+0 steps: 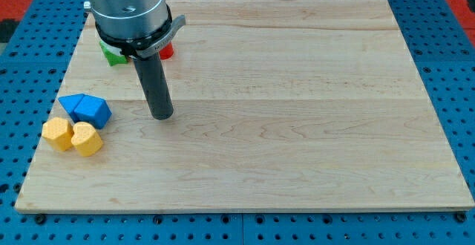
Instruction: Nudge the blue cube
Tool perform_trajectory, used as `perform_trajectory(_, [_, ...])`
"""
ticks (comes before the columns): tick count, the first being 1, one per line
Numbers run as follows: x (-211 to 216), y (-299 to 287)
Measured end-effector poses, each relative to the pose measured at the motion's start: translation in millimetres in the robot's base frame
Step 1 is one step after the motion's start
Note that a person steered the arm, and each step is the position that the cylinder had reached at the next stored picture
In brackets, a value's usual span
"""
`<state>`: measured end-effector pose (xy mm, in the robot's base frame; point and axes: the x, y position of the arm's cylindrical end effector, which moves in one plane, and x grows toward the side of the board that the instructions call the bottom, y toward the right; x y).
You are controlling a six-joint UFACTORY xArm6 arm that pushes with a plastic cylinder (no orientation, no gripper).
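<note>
The blue cube point(93, 112) sits near the board's left edge, touching a blue triangular block point(72, 104) on its left. My tip point(162, 116) is on the board to the right of the blue cube, with a gap of bare wood between them. The dark rod rises from the tip toward the view's top left, up to the arm's grey head.
Two yellow blocks, a hexagonal one point(57, 134) and a heart-like one point(87, 139), lie just below the blue pair. A green block point(113, 55) and a red block point(166, 50) are partly hidden under the arm head at the top left. The wooden board point(297, 111) rests on a blue pegboard.
</note>
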<state>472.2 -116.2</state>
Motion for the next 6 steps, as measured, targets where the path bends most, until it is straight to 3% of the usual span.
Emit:
perform_trajectory(3, [4,2])
perform_trajectory(4, [-16,-6])
perform_trajectory(6, [-31,-111])
